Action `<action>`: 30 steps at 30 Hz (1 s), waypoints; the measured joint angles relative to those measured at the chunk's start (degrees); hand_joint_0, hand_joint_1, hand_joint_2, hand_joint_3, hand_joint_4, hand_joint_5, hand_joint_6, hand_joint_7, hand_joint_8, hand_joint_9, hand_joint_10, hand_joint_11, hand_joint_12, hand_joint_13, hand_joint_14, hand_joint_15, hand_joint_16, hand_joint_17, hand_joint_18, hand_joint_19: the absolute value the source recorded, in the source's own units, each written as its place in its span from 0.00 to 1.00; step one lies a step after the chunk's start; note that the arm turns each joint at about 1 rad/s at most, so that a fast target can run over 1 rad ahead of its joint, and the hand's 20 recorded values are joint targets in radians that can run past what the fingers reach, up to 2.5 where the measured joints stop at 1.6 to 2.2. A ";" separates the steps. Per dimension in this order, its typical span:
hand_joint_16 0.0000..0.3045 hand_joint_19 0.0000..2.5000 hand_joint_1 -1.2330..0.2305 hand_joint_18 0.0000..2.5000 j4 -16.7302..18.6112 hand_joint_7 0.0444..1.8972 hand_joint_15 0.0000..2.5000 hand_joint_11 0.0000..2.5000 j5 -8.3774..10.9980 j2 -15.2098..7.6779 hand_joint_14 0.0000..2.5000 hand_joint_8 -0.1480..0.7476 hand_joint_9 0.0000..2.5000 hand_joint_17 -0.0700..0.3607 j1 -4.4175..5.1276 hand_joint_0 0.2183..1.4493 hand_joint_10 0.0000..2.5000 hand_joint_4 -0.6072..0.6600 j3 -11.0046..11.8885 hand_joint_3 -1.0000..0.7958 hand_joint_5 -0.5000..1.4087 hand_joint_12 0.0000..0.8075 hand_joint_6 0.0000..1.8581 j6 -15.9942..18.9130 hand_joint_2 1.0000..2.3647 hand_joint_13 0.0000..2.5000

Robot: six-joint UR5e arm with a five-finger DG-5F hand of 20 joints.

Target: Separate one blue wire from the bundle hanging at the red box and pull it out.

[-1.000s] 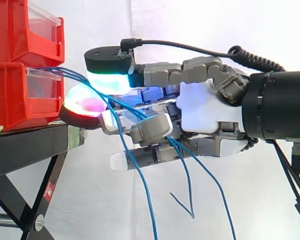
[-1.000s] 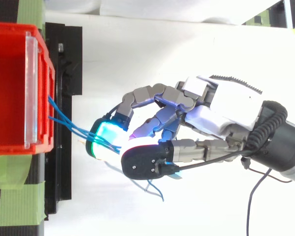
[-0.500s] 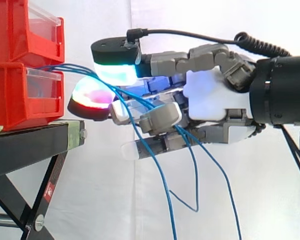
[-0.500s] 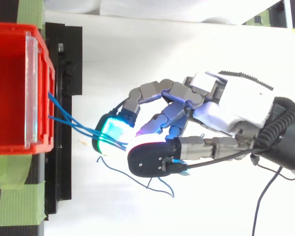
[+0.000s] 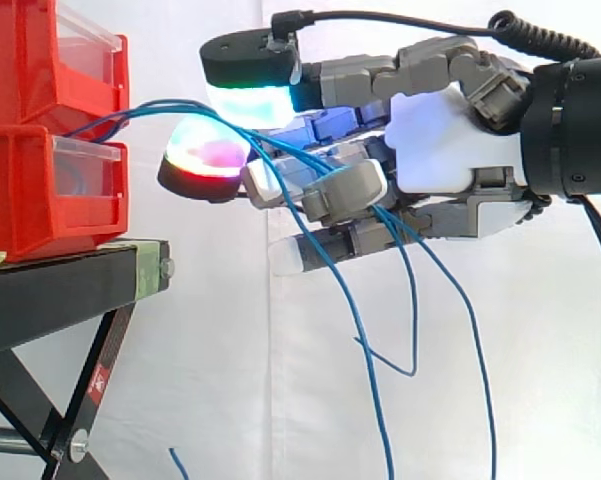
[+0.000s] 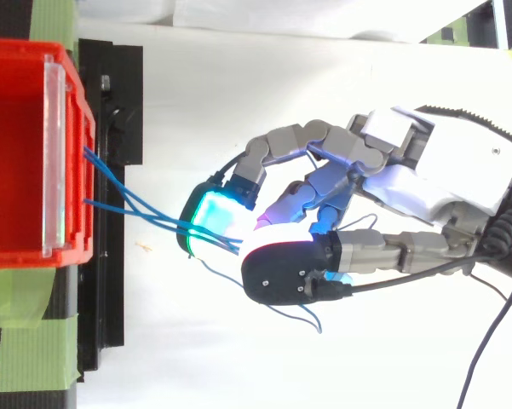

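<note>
Blue wires (image 6: 158, 222) pinched by hand (image 5: 450, 140) — lower ends cut off, pinched count unclear.

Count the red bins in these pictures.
2, stacked at the left on the black stand: the upper bin sits on the lower bin. More may be hidden above the side view's top edge.

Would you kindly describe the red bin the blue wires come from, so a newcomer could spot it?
At the side view's left is a black metal stand. It is the lower red plastic bin resting on that stand, beneath the upper red plastic bin. Only the lower one has thin blue wires leaving over its clear front, toward the hand.
</note>
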 measured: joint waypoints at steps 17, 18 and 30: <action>0.18 0.23 0.30 0.35 0.06 0.42 0.62 0.45 0.18 0.06 0.00 0.55 0.43 0.45 0.03 0.32 0.01 0.63 0.00 0.44 0.17 0.44 0.45 0.55 0.01 0.62; 0.18 0.23 0.30 0.35 0.05 0.42 0.62 0.45 0.14 0.06 0.00 0.54 0.43 0.45 0.03 0.32 0.01 0.63 0.00 0.44 0.17 0.44 0.45 0.77 0.02 0.62; 0.18 0.23 0.26 0.35 -0.16 0.43 0.62 0.46 -0.05 0.02 0.00 0.54 0.43 0.45 0.10 0.32 0.01 0.62 0.00 0.41 0.17 0.43 0.46 4.15 0.01 0.61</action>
